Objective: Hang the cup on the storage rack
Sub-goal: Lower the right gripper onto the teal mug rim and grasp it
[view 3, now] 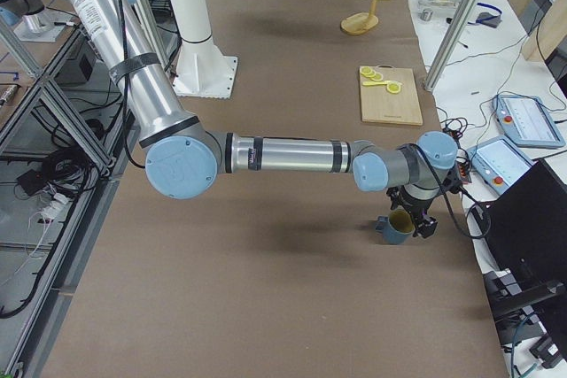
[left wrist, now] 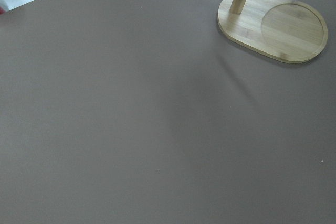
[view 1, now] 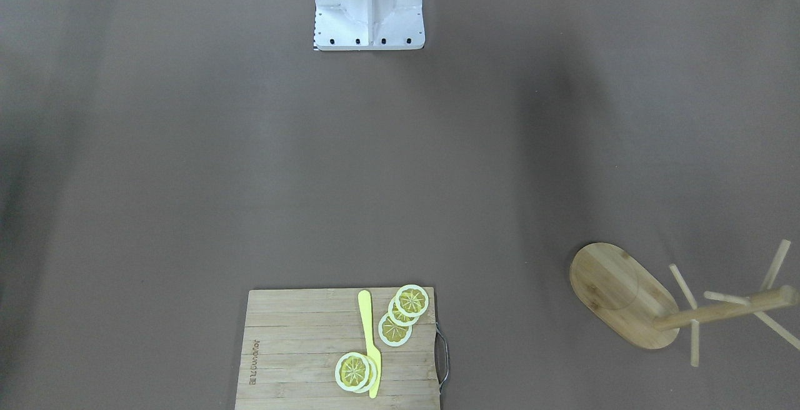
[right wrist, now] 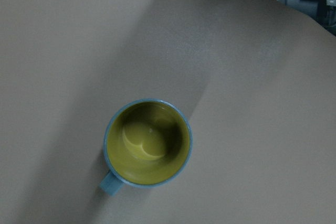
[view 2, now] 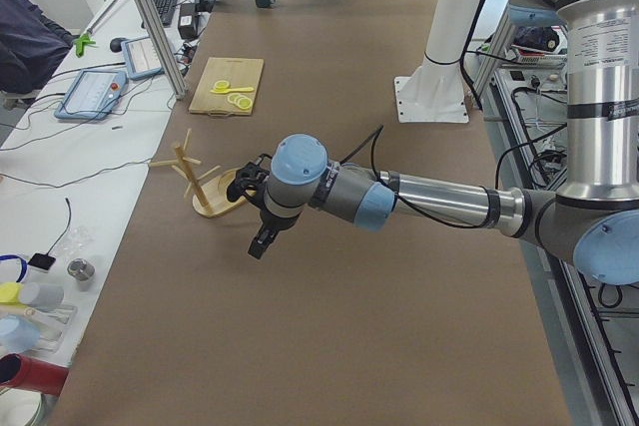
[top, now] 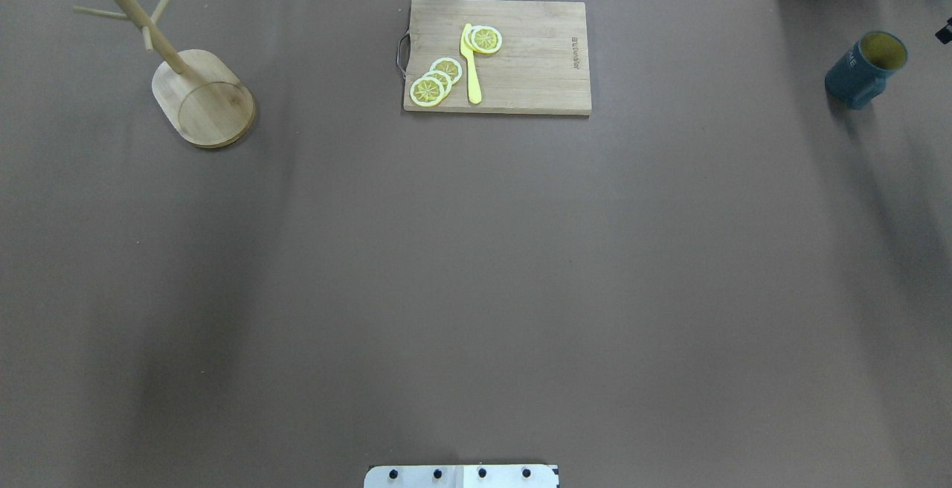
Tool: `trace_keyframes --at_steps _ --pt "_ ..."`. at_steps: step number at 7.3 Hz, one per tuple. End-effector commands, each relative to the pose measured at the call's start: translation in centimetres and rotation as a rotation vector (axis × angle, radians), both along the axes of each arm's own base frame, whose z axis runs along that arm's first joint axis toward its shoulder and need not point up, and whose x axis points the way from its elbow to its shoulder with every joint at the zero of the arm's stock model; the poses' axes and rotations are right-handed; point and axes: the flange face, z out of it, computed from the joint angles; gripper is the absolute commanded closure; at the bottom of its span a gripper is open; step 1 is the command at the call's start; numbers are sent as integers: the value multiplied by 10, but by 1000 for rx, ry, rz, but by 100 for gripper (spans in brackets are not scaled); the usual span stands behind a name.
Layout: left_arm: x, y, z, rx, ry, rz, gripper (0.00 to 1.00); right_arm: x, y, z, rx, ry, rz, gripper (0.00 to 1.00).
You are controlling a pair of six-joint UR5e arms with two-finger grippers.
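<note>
We see the cup (top: 855, 80) as dark blue-grey outside and yellowish-green inside, and the storage rack (top: 212, 105) as light bamboo with a fine grain. On the brown table (top: 476, 265), the cutting board (top: 535, 79) shows pale wooden slats, white-rimmed yellow lemon slices (top: 428, 91) and a bright yellow knife (top: 473, 85).

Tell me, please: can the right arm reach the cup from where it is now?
Probably yes. The right gripper hangs over the upright cup, whose open mouth faces the wrist camera, and nothing stands beside it. The gripper is open.
</note>
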Motion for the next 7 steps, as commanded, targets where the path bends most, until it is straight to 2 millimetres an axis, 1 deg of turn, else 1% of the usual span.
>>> trace_keyframes --at_steps 1,2,3,4,5,6,7 --pt "0 0 1 2 -1 2 1 -18 -12 15 -19 -11 -25 0" --pt "0 1 1 2 -2 3 1 -23 -17 15 -28 -10 -26 0" --pt "0 1 1 2 -2 3 1 -26 -31 13 -47 -9 -20 2" --pt "0 3 3 -1 -2 4 1 -27 -39 12 -83 -9 10 6" --pt "0 6 5 8 -1 1 1 -38 -42 6 -123 -10 53 10" --pt "0 8 6 11 -1 1 1 -45 -42 6 -147 -12 78 15" --pt "0 8 6 11 -1 1 1 -53 -39 22 -144 -10 99 19"
